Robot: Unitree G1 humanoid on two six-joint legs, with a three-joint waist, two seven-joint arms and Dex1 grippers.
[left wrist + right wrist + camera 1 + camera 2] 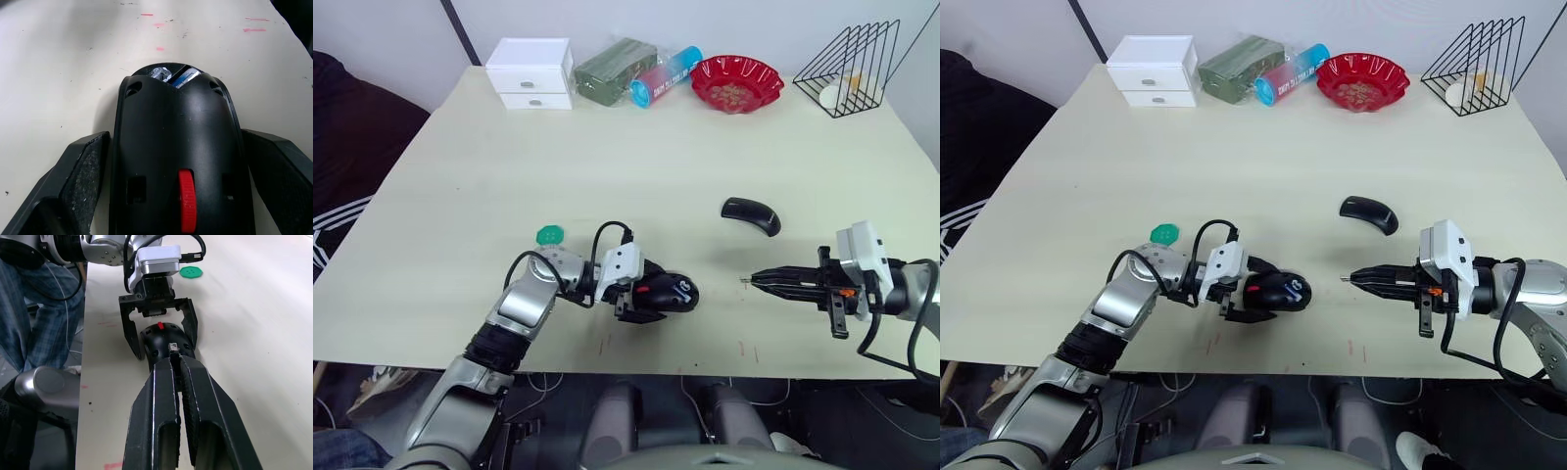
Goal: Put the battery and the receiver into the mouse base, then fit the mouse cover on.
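Left claw (651, 299) open around the mouse base (666, 293) – not clamped. Right claw (176, 357) pinched on the tiny receiver (172, 348) – base could skid when pushed.

Mouse base and mouse cover lie apart on the desk.
The black mouse base (664, 294), red patch up, rests near the front edge; the plain arched mouse cover (751, 214) lies farther back, rightward.
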